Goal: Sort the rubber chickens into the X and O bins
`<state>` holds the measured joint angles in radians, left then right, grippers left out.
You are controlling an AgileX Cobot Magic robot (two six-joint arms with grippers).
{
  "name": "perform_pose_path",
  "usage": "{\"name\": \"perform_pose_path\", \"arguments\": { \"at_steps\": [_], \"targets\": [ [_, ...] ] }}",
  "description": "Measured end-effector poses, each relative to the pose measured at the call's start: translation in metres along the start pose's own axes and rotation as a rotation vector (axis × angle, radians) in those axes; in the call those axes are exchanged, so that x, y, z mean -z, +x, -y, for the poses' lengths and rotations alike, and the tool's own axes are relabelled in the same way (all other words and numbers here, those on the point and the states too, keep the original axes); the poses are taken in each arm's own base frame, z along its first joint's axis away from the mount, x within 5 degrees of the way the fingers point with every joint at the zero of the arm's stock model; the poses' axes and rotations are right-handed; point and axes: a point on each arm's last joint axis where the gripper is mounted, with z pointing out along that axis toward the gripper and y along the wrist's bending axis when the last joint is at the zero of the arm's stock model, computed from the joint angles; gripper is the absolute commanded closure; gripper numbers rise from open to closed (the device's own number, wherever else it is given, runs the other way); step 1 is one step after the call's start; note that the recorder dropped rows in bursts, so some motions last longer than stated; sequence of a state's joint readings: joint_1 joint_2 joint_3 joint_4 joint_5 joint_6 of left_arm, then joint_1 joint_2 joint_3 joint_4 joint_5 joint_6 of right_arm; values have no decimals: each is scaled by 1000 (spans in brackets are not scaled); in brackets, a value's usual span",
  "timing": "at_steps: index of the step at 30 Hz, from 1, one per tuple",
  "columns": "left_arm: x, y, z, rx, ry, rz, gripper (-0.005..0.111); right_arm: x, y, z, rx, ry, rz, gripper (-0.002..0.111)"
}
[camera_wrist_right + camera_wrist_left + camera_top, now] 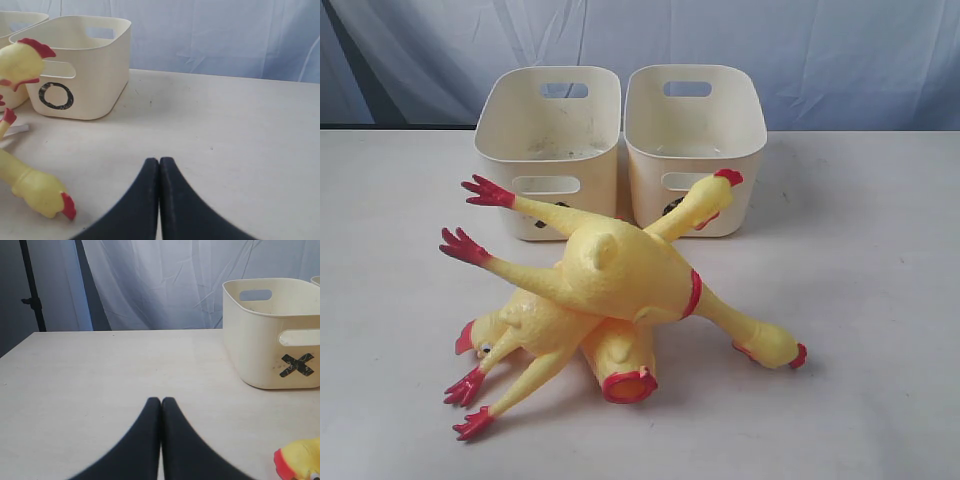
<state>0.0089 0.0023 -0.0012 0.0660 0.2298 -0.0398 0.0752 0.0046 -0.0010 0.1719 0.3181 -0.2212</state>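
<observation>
A heap of yellow rubber chickens (620, 275) lies on the table in front of two cream bins. The top chicken's head (775, 345) rests at the right; another head (715, 190) sticks up in front of the right bin. A headless piece with a red ring (628, 380) lies at the front. The left bin (550, 130) bears a black X (296, 365); the right bin (692, 120) bears a black O (56, 95). My left gripper (161, 401) is shut and empty over bare table. My right gripper (159, 161) is shut and empty too. Neither gripper shows in the exterior view.
A white-blue cloth backdrop (720, 40) hangs behind the table. A dark stand (32, 290) rises past the table's far left edge. Bare tabletop (880, 300) stretches on both sides of the heap.
</observation>
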Motion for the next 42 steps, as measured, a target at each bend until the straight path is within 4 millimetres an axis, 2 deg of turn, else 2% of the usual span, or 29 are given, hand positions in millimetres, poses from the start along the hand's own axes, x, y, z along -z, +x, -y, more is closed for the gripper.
{"name": "perform_pose_path", "arguments": {
  "at_steps": [27, 36, 42],
  "targets": [
    [0, 0, 0, 0, 0, 0, 107, 0, -1, 0, 0, 2, 9, 108],
    [0, 0, 0, 0, 0, 0, 107, 1, -13, 2, -66, 15, 143, 108],
    [0, 0, 0, 0, 0, 0, 107, 1, -14, 2, -97, 11, 156, 108]
  ]
}}
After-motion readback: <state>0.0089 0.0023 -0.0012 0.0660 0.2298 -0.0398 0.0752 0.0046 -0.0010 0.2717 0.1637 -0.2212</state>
